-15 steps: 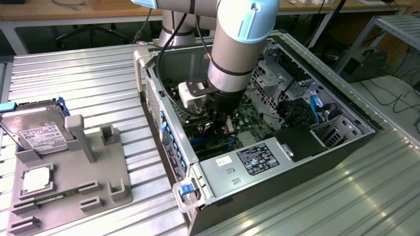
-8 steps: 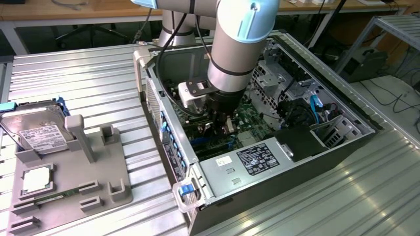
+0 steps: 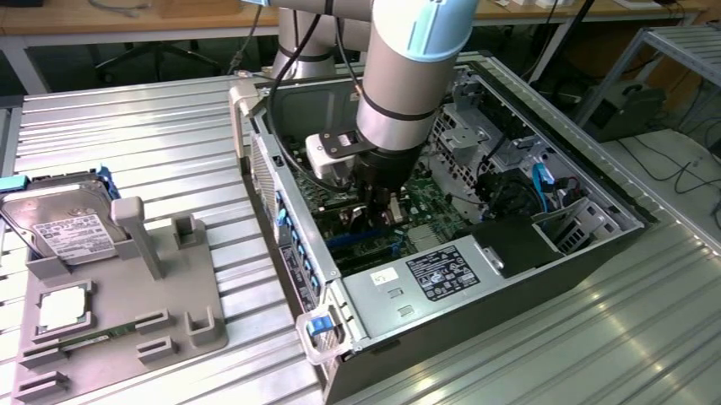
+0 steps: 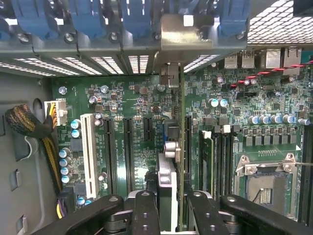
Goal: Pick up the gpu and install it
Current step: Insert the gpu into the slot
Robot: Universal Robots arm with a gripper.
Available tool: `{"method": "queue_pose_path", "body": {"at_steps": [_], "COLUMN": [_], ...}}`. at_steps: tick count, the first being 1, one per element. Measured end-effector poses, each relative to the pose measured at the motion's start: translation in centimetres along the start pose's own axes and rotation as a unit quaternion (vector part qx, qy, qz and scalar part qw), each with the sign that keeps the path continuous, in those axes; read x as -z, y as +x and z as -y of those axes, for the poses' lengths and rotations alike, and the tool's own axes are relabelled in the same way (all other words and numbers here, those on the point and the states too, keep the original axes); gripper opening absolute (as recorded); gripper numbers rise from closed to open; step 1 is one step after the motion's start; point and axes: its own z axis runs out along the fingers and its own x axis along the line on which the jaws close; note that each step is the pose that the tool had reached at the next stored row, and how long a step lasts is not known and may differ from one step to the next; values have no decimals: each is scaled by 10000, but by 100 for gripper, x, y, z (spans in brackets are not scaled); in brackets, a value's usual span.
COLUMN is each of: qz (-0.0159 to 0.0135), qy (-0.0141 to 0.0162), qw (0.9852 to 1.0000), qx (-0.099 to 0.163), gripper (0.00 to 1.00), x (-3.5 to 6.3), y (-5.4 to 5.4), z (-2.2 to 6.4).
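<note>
Ribbed metal tabletop [image 3: 147, 143] across the exterior view, wooden desks [image 3: 135, 21] behind at twelve o'clock. On it, toward three o'clock from centre, an open computer case [image 3: 507, 325] lying on its side, green motherboard [image 3: 434, 211] facing up. At eight o'clock, well apart from the case, a grey holder tray [image 3: 169, 312] carrying a silver hard drive [image 3: 67, 232] with white label, a square processor [image 3: 62, 308] and, toward seven o'clock, a narrow memory stick [image 3: 84, 340]. Near five o'clock inside the case, a labelled power supply [image 3: 445, 274]; at six o'clock on the case corner, a blue latch [image 3: 322, 324].

Reaching down into the case from twelve o'clock, the grey arm [image 3: 406, 76], with the gripper [image 3: 381, 211] low over the board at dead centre.

Seen from the wrist: clamped on the gpu [image 4: 167, 178], black fingers [image 4: 146, 215] against either face, card standing on edge between them. Thin green edge of the card lined up along a long black slot [image 4: 188, 142], just beside the memory sockets [image 4: 220, 156]. At the far end, its silver bracket [image 4: 188, 32] up against the rear slot openings, among blue retaining clips [image 4: 93, 14]. Cannot tell whether fully seated in that slot. On the other side of the card, more black slots and a white slot [image 4: 89, 152]; past the memory sockets, a processor socket [image 4: 264, 181]; at the board's edge, a braided cable bundle [image 4: 24, 122].
</note>
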Motion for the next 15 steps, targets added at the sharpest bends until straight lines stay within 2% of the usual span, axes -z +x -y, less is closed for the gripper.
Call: {"method": "queue_pose_path", "body": {"at_steps": [2, 5, 15], "qz": [-3, -8, -9], "qy": [43, 86, 87], "qw": [10000, 10000, 10000], "qx": [3, 8, 12], "gripper": [28, 28, 28], "x": [0, -2, -25], "y": [-12, -30, -30], "z": [0, -4, -15]}}
